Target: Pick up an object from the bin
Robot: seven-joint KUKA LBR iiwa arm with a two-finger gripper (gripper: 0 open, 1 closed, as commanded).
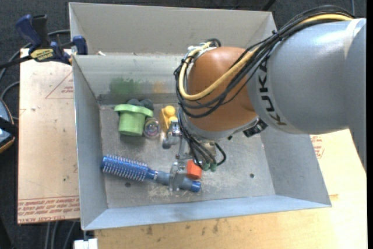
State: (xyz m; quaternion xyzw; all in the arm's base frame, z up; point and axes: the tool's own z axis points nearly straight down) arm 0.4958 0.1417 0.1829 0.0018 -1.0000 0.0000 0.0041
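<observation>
Gripper [178,176] low at front middle of bin [87,125], right at handle end of blue hairbrush [129,169]. Spread or pressed together: you cannot tell.

Step, as judged: placed for grasp on handle, hold not confirmed. Next move calls for closing across handle, then straight lift. Watch that brush comes with you.

Brush lies flat, long axis left-right, slightly slanted. Bristle head points left, handle right.

Small orange-red piece [193,170] just beside gripper; green cup [132,120] farther back.

A green plastic cup-shaped item [132,121] was noted at rear left, with a dull grey-green piece [141,104] touching its upper rim. A small clear ball [151,129] lay just beside its right. A yellow item [168,116], partly hidden, sat near the ball.
</observation>
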